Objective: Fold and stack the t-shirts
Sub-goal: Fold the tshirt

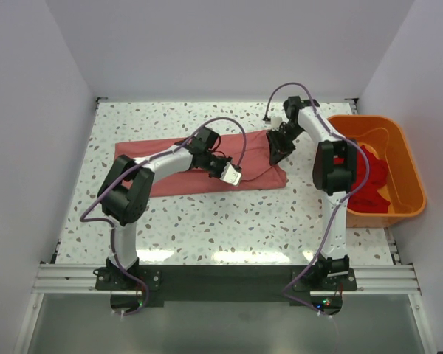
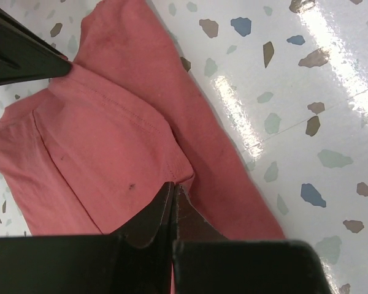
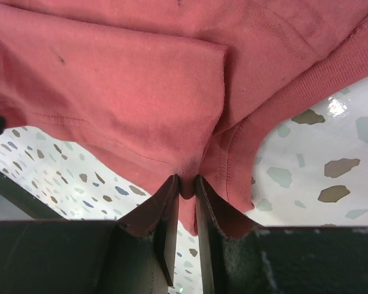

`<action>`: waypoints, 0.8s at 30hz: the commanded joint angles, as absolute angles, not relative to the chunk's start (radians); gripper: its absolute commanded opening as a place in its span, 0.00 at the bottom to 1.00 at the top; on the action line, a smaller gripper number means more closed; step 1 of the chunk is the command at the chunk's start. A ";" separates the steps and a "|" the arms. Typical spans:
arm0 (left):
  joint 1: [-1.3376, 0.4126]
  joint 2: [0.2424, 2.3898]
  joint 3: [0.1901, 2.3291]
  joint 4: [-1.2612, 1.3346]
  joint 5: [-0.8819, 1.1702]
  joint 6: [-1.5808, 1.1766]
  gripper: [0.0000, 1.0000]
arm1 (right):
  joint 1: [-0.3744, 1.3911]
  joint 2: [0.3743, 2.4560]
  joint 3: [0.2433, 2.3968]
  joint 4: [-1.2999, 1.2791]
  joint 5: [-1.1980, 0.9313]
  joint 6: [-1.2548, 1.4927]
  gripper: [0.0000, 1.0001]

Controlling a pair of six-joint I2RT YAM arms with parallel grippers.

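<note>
Salmon-pink soft cloth t-shirt: fold pinched between closed left gripper jaws; bunched edge clamped between right gripper jaws. Risk judged: shallow pinch lost if cloth pulled unevenly.

Two t-shirts: one salmon-pink t-shirt, one red t-shirt. One orange tub at the right edge of the tabletop. Two arms: left arm, right arm.

Desk: open strip along the near edge, narrower one at the far edge. Middle band: salmon-pink t-shirt, with left arm and right arm over it. Right edge: orange tub. Walls close off left, back and right.
</note>
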State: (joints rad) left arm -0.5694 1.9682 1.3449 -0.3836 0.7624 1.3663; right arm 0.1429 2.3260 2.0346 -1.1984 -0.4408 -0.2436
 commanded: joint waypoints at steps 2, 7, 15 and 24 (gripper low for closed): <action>-0.565 1.979 1.367 -0.405 0.810 1.394 0.00 | 0.140 2.342 2.077 -1.227 -0.440 -0.245 0.24; -0.565 1.974 1.351 -0.408 0.802 1.407 0.00 | 0.140 2.345 2.082 -1.227 -0.436 -0.242 0.24; -0.517 1.963 1.406 -0.388 0.821 1.345 0.00 | 0.140 2.335 2.137 -1.232 -0.500 -0.241 0.00; -0.425 2.051 1.552 -0.403 0.830 1.342 0.00 | 0.141 2.396 2.240 -1.253 -0.525 -0.233 0.03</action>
State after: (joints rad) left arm -0.4492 2.0136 1.4948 -0.3977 0.7872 1.3468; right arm 0.1432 2.3764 2.1979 -1.2278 -0.4900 -0.2432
